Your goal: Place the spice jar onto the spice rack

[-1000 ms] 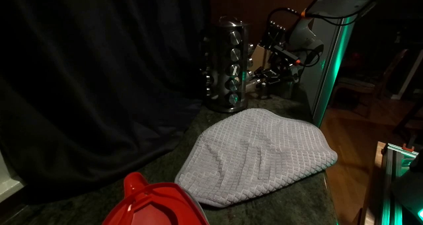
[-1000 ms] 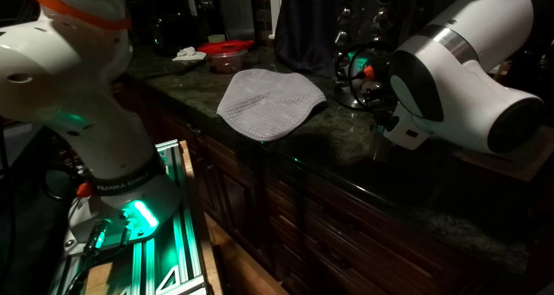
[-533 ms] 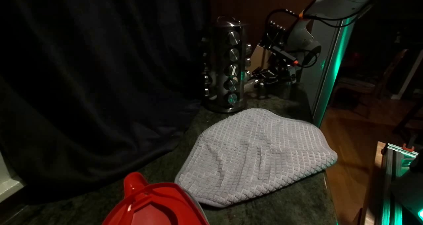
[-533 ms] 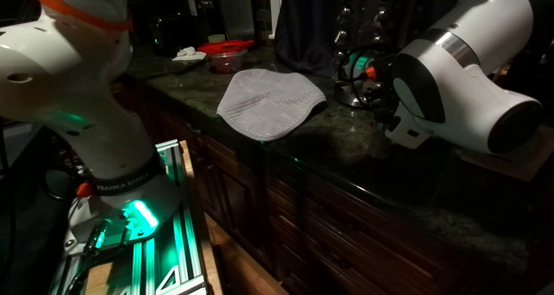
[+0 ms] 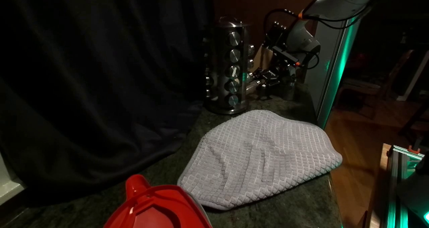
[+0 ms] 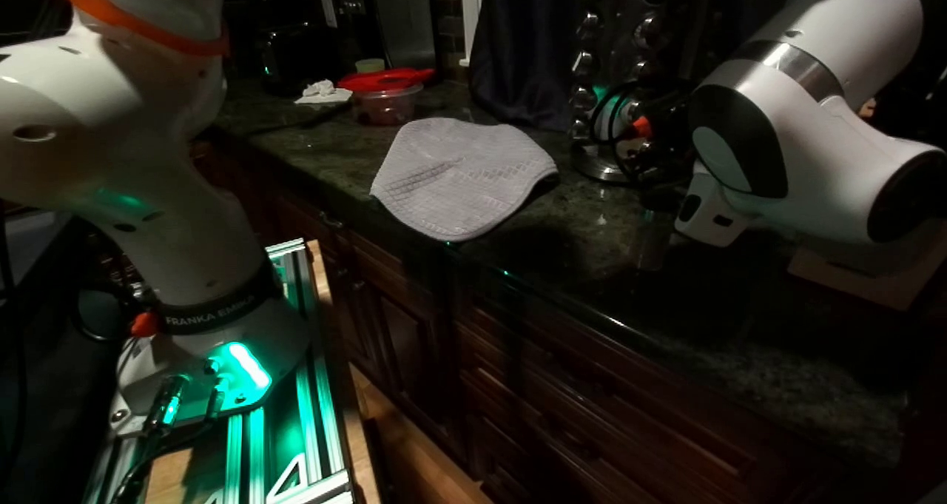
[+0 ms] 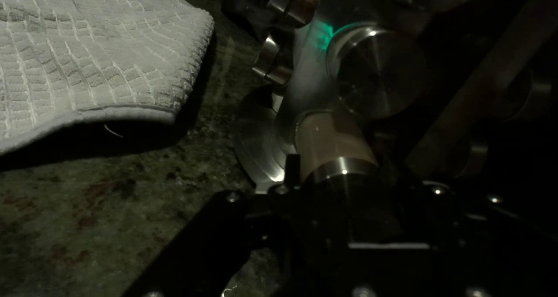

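The spice rack (image 5: 222, 87), a tall dark steel carousel with silver-capped jars, stands on the counter in both exterior views; it also shows in the wrist view (image 7: 307, 76). The spice jar (image 7: 333, 140) has a tan-looking body and a silver cap. Its far end is in a low side opening of the rack, and it sticks out nearly level; the jar also shows in an exterior view (image 5: 252, 87). My gripper (image 7: 342, 186) is shut around its cap end; it also shows in an exterior view (image 5: 263, 80). The right finger is very dark.
A grey knit cloth (image 5: 261, 154) lies in front of the rack. A wooden knife block (image 5: 263, 59) stands behind the gripper. A clear glass (image 6: 652, 237) stands near the wrist. A red lid (image 5: 161, 204) and a dark curtain (image 5: 117, 87) are nearby.
My gripper and the jar have moved a little left towards the rack in an exterior view. The rack has shifted slightly the same way. The cloth has not moved.
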You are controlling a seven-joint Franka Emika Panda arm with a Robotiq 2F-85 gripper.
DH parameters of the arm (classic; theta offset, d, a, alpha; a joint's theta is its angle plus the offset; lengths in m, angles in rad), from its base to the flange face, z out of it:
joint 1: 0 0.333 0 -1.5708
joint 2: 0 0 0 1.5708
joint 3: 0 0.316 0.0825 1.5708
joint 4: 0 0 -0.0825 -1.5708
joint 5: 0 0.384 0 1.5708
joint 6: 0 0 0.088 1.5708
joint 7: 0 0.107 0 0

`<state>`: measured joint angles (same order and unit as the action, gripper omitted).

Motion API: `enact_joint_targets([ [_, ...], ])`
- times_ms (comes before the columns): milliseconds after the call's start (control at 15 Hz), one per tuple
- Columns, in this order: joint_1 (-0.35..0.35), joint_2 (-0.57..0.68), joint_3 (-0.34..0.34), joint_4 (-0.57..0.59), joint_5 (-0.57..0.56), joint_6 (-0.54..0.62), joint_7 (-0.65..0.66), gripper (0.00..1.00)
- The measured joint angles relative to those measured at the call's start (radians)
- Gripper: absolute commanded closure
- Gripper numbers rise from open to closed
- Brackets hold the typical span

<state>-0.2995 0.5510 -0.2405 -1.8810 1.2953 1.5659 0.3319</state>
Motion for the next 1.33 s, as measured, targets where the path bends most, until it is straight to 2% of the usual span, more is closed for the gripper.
enact_joint_targets([
  [1333, 0.024, 0.037, 0.026, 0.060, -0.031, 0.000, -0.051, 0.76],
])
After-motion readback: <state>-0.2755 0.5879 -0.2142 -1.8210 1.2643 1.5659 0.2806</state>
